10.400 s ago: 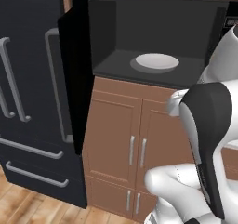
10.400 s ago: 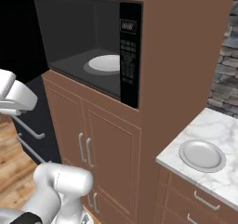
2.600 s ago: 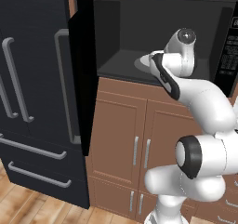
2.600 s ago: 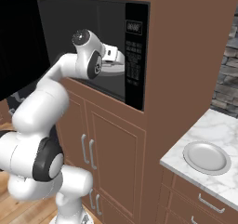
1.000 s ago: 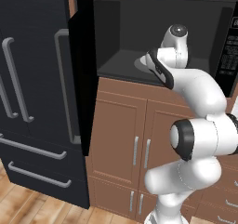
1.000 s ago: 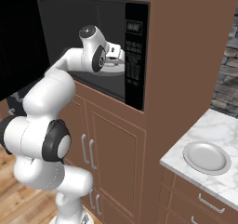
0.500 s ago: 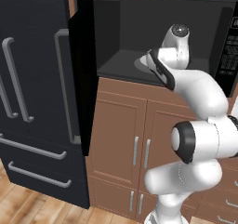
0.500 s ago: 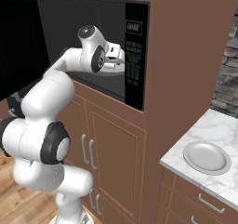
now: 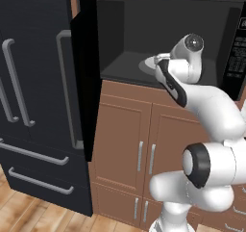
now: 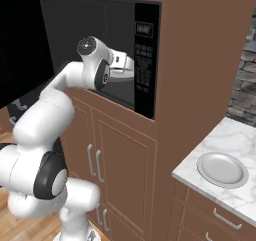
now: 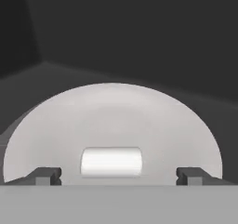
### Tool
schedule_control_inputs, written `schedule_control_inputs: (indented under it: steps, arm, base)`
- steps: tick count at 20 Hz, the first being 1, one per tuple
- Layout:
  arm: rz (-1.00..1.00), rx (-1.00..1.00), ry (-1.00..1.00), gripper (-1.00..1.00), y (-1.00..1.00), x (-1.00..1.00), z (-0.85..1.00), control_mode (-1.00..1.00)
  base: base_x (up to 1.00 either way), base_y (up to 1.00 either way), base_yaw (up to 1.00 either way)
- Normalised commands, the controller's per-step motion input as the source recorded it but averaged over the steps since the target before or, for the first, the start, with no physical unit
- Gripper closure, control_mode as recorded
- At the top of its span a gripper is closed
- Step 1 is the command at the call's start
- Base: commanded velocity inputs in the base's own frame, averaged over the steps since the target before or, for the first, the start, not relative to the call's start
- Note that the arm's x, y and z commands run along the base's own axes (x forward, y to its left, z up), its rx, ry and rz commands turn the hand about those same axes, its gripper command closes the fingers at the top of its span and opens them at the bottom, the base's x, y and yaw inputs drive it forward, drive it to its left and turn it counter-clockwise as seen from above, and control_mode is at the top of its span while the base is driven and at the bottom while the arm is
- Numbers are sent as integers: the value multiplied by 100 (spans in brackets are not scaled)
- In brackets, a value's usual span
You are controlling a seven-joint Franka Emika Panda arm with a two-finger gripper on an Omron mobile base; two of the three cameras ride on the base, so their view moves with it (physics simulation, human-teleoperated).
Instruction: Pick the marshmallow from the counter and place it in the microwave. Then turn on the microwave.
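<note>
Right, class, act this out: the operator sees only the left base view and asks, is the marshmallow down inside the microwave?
Observer: Yes. The hand view shows the marshmallow lying on the round tray of the microwave.
Operator: Are the jaws gripping it?
Observer: No, they are open; a fingertip stands clear of it on each side.
Operator: What is on the counter?
Observer: The right base view shows a round plate on the marble counter.
</note>
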Motion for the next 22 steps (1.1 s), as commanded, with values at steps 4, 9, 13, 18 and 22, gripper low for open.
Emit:
schedule_control_inputs:
  steps: [4, 9, 13, 18, 22]
  arm:
    - [0, 0, -15, -100, 0, -33, 16, -100]
    - [0, 0, -16, -100, 0, -37, 25, -100]
    - [0, 0, -14, -100, 2, -41, 29, -100]
    - [0, 0, -11, -100, 9, -43, 26, -100]
    - [0, 0, -11, -100, 21, -50, 23, -100]
  base:
    - [0, 0, 0]
    - [0, 0, 0]
    - [0, 0, 0]
    - [0, 0, 0]
    - [0, 0, 0]
